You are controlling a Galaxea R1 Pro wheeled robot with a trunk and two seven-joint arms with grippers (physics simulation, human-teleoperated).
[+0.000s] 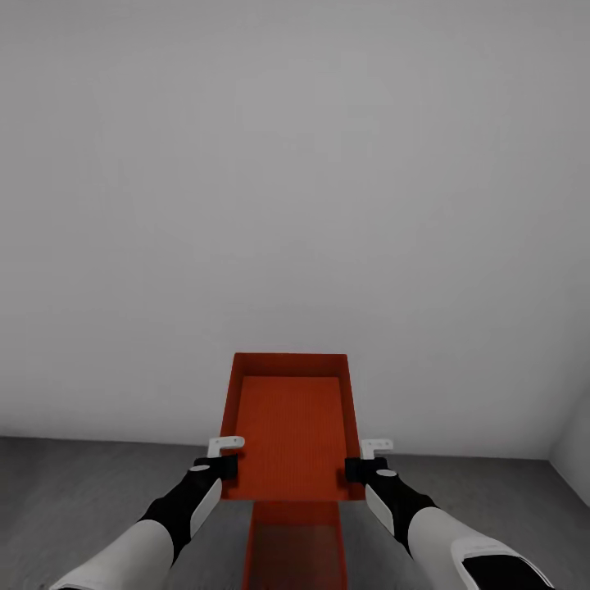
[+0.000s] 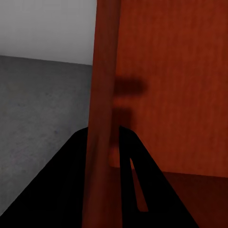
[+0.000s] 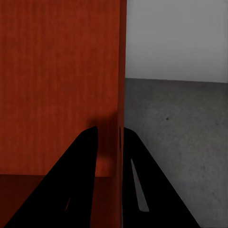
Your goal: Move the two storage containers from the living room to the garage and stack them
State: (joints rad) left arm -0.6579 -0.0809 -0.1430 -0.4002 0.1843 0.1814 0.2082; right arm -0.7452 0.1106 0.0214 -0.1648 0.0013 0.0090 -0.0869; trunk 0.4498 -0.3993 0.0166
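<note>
Left hand (image 1: 223,457) and right hand (image 1: 367,459) each pinch the unlabelled upper container's (image 1: 291,434) walls.

Light was even and diffuse, no source apparent. The pale wall (image 1: 295,164) rendered as flat grey, brightening slightly toward its lower part, no glare. The concrete floor (image 1: 82,483) read dull, speckle faint and soft. The held container (image 1: 291,426) was evenly lit inside, its far wall a shade darker than its base. Below it, the second container (image 1: 293,545) sat in shade, a duller red. Left wrist view: a blurred dark shadow lay across the container base (image 2: 175,85); fingers (image 2: 61,190) were pure black silhouettes without detail. Right wrist view: same black fingers (image 3: 76,185), the rim (image 3: 121,71) soft-edged. Overall mild softness, slight compression smear.
</note>
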